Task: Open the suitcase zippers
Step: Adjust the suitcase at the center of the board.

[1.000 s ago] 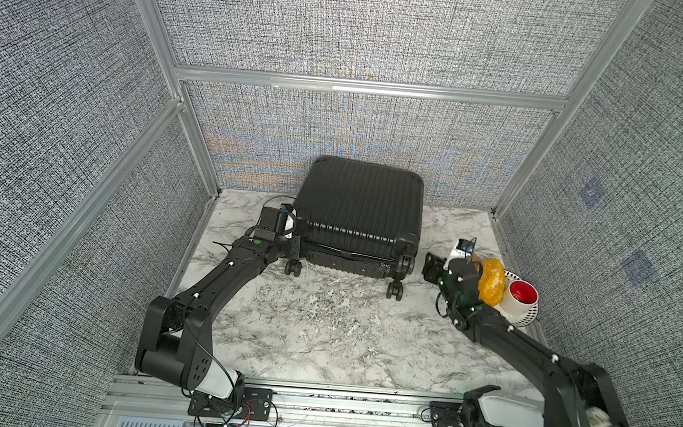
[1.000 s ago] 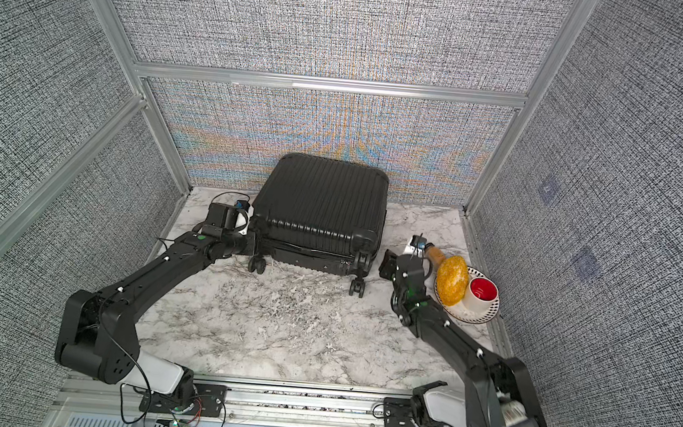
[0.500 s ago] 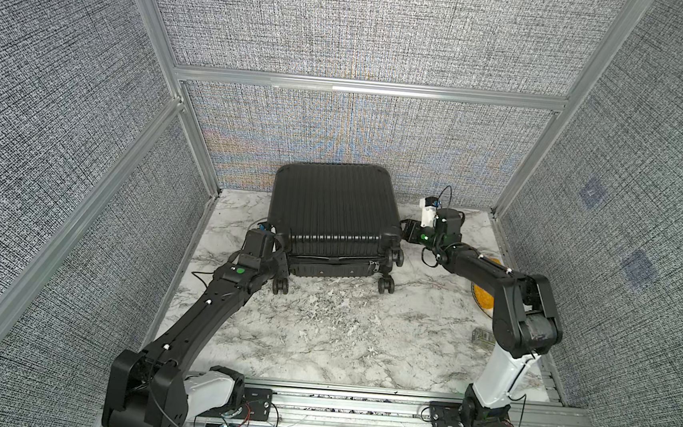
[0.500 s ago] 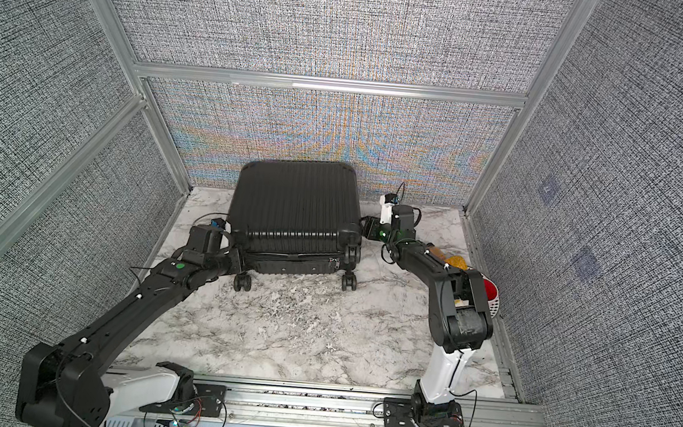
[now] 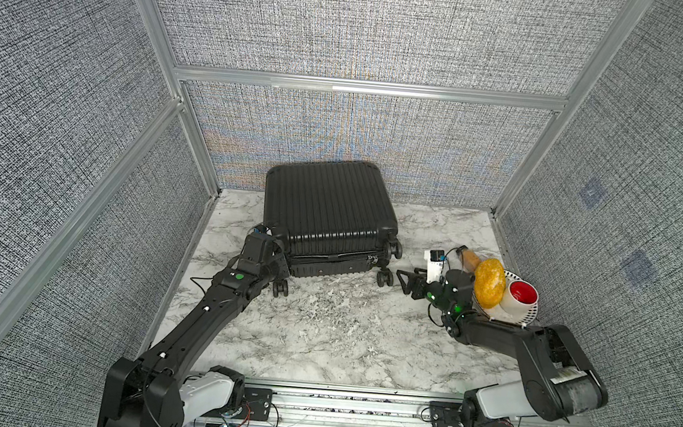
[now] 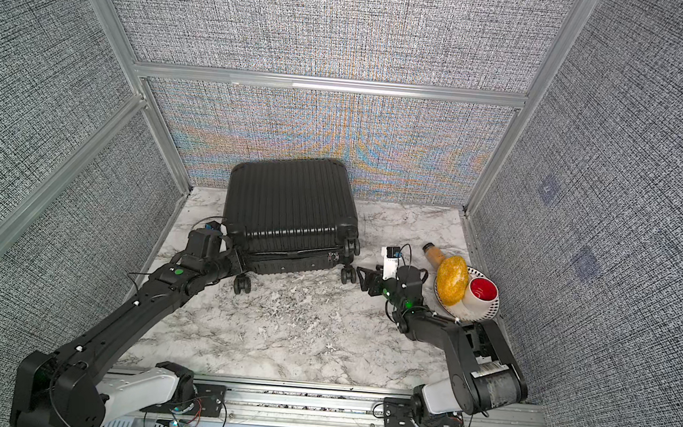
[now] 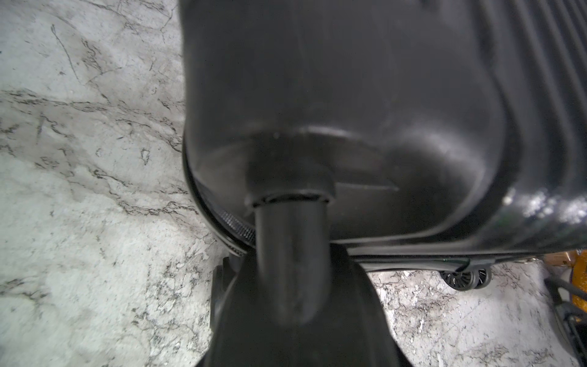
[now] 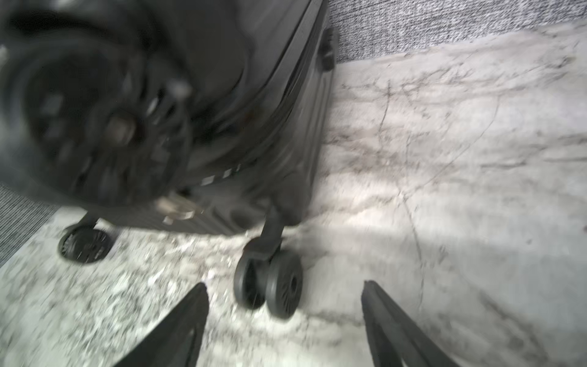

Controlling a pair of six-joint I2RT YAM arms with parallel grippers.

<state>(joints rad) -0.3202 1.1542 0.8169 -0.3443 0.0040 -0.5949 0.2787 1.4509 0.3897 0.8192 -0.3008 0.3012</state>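
Note:
The black ribbed suitcase (image 5: pixel 327 209) (image 6: pixel 290 202) lies flat at the back of the marble table, wheels toward me. Its zippers run along the near seam; two small metal pull tabs (image 5: pixel 373 260) (image 6: pixel 333 257) (image 8: pixel 174 206) hang close to the near right corner. A stretch of zipper track (image 7: pixel 235 227) shows by the left corner. My left gripper (image 5: pixel 276 257) (image 6: pixel 238 262) is at the near left corner, shut on an upper suitcase wheel, whose stem (image 7: pixel 290 241) runs down between the jaws. My right gripper (image 5: pixel 405 284) (image 6: pixel 361 278) (image 8: pixel 283 284) stands open just right of the near right twin wheel (image 8: pixel 270 282), apart from it.
A white plate (image 5: pixel 525 316) at the right edge carries a yellow lumpy object (image 5: pixel 489 280) and a white cup with red inside (image 5: pixel 521 297); a brown bottle (image 5: pixel 470 256) lies behind it. Padded walls enclose the back and both sides. Another wheel (image 5: pixel 280 288) stands below the left gripper.
The suitcase slid left and turned, with the left gripper staying at its corner. The right arm came from the case's far right side to the near right wheel, its jaws wider.

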